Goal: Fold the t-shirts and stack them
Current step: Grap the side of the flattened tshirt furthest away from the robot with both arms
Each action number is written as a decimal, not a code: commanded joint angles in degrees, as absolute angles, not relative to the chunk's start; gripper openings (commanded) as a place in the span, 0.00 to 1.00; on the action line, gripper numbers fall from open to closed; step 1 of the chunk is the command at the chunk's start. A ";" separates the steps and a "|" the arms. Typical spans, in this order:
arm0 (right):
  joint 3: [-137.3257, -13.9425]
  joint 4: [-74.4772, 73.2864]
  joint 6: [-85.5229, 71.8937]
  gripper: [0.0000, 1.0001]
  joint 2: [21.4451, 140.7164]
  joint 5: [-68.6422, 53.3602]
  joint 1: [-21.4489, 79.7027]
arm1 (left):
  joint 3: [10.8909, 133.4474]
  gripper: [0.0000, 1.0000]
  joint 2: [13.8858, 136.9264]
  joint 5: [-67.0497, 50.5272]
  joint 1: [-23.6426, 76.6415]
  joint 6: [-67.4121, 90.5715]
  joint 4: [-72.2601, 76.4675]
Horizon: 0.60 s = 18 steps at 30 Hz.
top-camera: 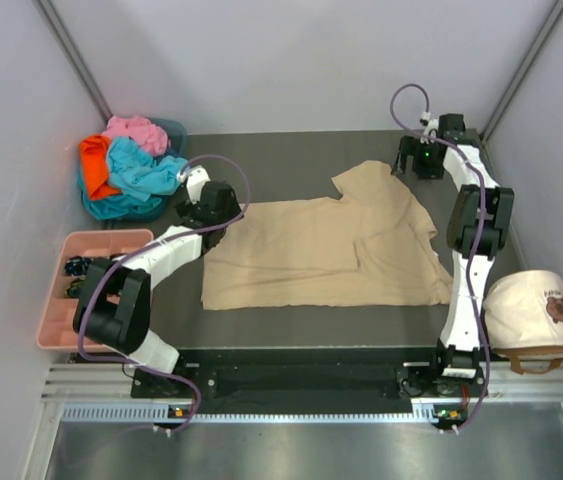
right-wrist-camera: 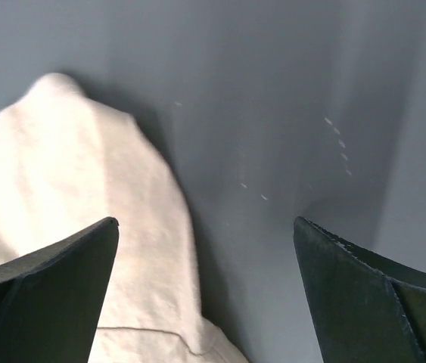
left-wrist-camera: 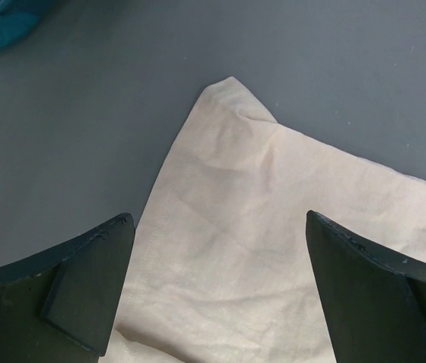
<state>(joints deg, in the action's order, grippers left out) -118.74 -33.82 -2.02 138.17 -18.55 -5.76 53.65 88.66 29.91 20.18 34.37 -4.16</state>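
Tan t-shirt [top-camera: 321, 250] flat; L end effector [left-wrist-camera: 216, 218], R end effector [right-wrist-camera: 206, 220] splayed near corners.

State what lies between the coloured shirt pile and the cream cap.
In the top view the spread tan t-shirt fills most of it; the open left pincer hangs over its corner nearest the pile, the right arm stands by the cap.

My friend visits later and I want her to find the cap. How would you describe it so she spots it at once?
Start at the dark table where a big tan t-shirt lies spread. Look just past the table's near right corner, beside the right arm. There sits the cap: a cream dome with a small brown emblem, the only rounded thing there.
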 commanded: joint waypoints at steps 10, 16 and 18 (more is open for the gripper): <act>-134.91 -38.32 0.44 0.97 148.88 -36.90 -4.57 | 51.86 0.99 89.73 30.76 19.16 35.16 -2.55; -135.18 -36.13 -3.68 0.96 150.99 -42.00 -4.57 | 52.12 0.99 90.70 31.03 18.55 35.16 -2.55; -135.87 -36.12 -4.04 0.95 151.70 -43.32 -4.48 | 52.38 0.99 91.23 30.94 18.46 35.33 -2.55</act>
